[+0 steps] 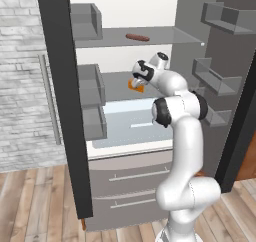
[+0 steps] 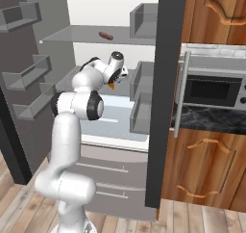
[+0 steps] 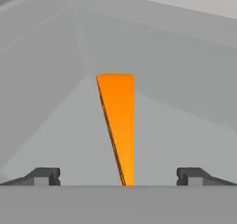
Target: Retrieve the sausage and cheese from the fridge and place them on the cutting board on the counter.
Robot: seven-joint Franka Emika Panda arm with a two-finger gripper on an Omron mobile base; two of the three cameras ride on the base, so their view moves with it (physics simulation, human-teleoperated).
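Our hand (image 3: 118,177) is spread wide, grasping nothing; the orange cheese (image 3: 118,126) stands between its fingertips (image 3: 44,176). No writing is readable.

Upper fridge shelf (image 1: 165,36) w/ sausage (image 1: 137,37) on it; mid shelf (image 1: 117,83) w/ cheese (image 1: 136,85).

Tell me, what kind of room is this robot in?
A kitchen, most likely. An open fridge holds cheese and a sausage on its shelves, and beside it sits a microwave on a dark counter with wooden cabinets.
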